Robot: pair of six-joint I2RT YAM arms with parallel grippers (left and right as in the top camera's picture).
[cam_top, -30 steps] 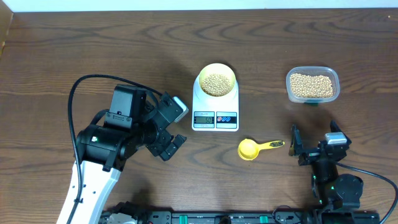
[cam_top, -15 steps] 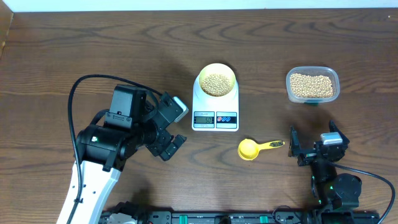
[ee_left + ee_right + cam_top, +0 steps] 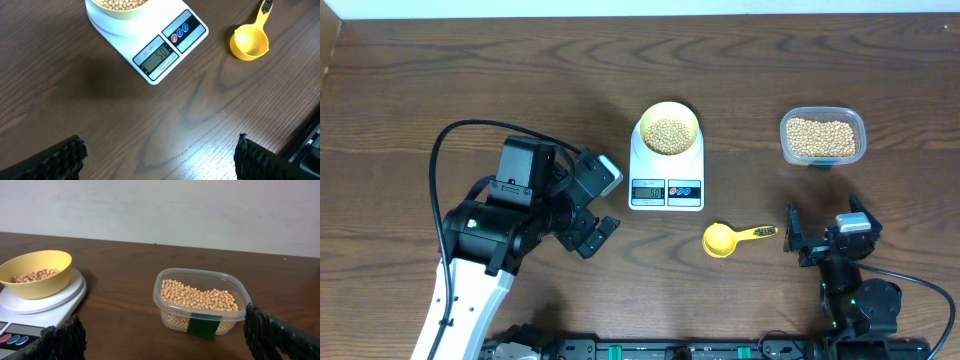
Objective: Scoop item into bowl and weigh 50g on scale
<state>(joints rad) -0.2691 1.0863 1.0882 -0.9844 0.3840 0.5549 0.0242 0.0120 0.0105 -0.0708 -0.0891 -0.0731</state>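
- Wooden table [image 3: 440,70], centre frame: we see beans [image 3: 668,135] in bowl [image 3: 668,106] on scale [image 3: 642,172].
- Left gripper [image 3: 610,205] spread, empty, lower left.
- Right gripper [image 3: 825,232] spread, empty, lower right.

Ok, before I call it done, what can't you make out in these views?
Overhead: the digits on the scale display are small but seem to read 50.
Left wrist: the display seems to read 50, but any further digit is unclear. The top edge cuts off most of the bowl and the end of the scoop handle.
Right wrist: the left edge cuts off the display, and the label on the tub is unreadable.
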